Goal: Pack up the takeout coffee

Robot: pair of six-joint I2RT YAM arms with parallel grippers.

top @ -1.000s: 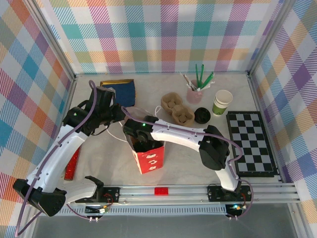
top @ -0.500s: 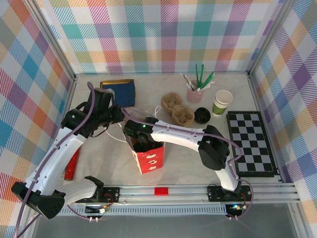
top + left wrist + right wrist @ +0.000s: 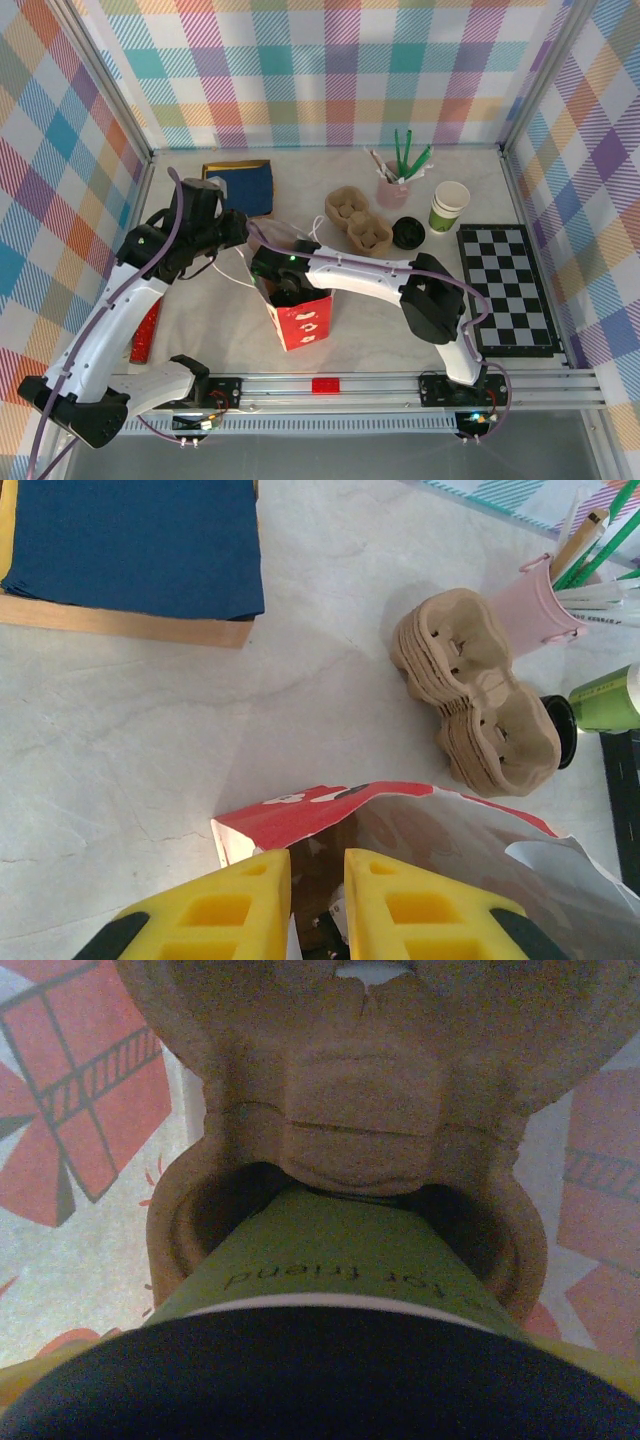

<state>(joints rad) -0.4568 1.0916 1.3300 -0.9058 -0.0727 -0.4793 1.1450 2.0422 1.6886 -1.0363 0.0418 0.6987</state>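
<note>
The red bag point(image 3: 303, 325) stands open near the table's front. My right gripper point(image 3: 283, 288) reaches down into it and is shut on the takeout coffee point(image 3: 350, 1250), an olive-green cup under a black lid point(image 3: 320, 1380). The cup's base sits in a socket of a brown cardboard carrier point(image 3: 365, 1090) inside the bag. My left gripper point(image 3: 318, 855) is at the bag's rim point(image 3: 300, 815) on the far left side, its yellow fingers point(image 3: 230, 900) nearly together with the bag's wall between them. In the top view the left gripper point(image 3: 245, 232) is at the bag's back left corner.
A stack of cardboard carriers point(image 3: 358, 222) lies behind the bag, with a loose black lid point(image 3: 408, 233), a green cup stack point(image 3: 449, 207) and a pink pen holder point(image 3: 392, 188) beyond. Blue napkins point(image 3: 243, 185) lie at the back left. A checkerboard mat point(image 3: 508, 288) is at the right.
My left arm has drawn slightly left and toward the front, keeping its hold on the bag's rim. The right arm and the cup have stayed put.
</note>
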